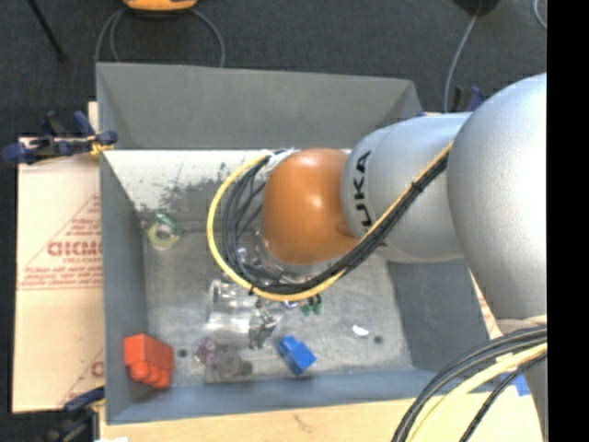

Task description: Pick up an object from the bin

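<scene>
Arm [405, 201] bent down into bin [258, 109], claw [256, 325] low near blue block [296, 354], grip state cannot be told

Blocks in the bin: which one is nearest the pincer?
The blue block, just beside the pincer; the orange-red block sits off in the left corner.

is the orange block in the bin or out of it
In. The orange block rests on the bin floor at its lower left corner, inside the grey walls.
</scene>
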You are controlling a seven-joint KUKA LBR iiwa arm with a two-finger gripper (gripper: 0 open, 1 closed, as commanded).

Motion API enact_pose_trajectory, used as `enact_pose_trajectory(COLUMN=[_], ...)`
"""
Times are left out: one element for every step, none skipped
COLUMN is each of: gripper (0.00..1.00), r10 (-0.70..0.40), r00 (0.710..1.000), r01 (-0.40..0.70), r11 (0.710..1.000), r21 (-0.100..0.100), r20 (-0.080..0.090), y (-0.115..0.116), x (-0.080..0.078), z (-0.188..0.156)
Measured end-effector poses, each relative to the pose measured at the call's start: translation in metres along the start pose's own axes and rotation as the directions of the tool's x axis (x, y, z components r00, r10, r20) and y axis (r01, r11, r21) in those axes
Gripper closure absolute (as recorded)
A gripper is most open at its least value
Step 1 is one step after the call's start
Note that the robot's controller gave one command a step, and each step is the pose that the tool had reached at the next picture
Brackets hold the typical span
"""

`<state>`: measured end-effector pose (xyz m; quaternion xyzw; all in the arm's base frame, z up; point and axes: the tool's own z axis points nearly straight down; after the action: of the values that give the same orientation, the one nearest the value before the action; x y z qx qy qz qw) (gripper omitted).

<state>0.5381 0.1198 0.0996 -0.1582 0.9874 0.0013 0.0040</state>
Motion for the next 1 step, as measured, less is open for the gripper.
enact_pose_trajectory(gripper=[1.0], r10=[0.003], r00=[1.0], r01=[-0.003], r11=[1.0], r21=[-0.001], r20=[-0.001], y=[0.0001], x=[0.0], z=[0.0011])
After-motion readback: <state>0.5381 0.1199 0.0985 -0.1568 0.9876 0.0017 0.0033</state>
